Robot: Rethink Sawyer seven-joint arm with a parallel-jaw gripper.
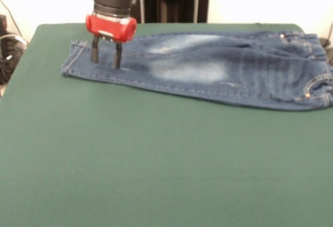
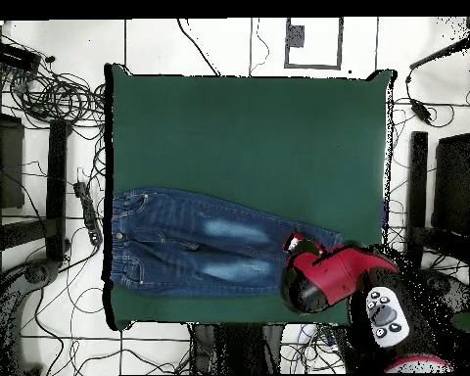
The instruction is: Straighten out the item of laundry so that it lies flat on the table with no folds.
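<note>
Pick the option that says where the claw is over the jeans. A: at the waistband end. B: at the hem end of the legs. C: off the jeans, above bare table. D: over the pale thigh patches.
B: in the front view the claw stands open with its tips down on the jeans close to the leg hems, at the opposite end from the gathered waistband; the overhead view also puts it at the hem end.
</note>
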